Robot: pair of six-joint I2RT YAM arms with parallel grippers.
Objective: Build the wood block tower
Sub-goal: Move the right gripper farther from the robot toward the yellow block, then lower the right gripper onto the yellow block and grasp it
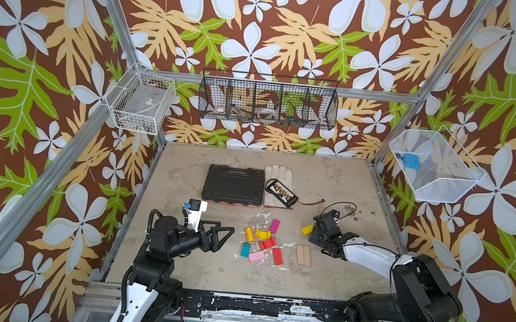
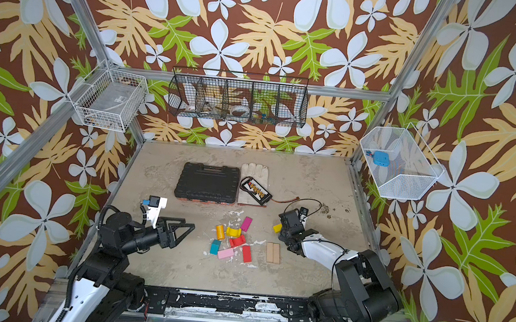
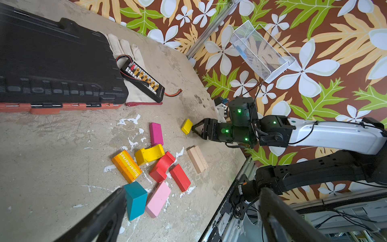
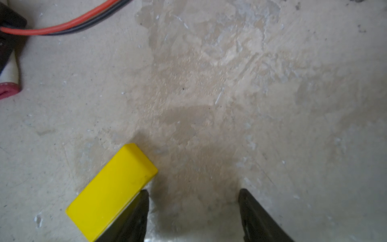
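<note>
The wood blocks lie loose and flat on the floor; no tower stands yet. A cluster holds an orange block (image 1: 249, 234), yellow arch (image 1: 263, 233), magenta brick (image 1: 274, 226), red arch (image 1: 268, 243), red brick (image 1: 277, 256), pink brick (image 1: 256, 256) and teal block (image 1: 245, 249). Two tan planks (image 1: 303, 255) lie side by side to the right. My left gripper (image 1: 226, 239) is open just left of the cluster, raised well above the floor. My right gripper (image 4: 193, 194) is open and empty; a yellow block (image 4: 113, 192) lies against the outside of one finger.
A black plastic case (image 1: 233, 185) lies at the back, with a white glove (image 1: 277, 174) and a charger board (image 1: 281, 192) with red-black cable beside it. Wire baskets (image 1: 431, 165) hang on the walls. A black rail (image 1: 253, 304) runs along the front edge.
</note>
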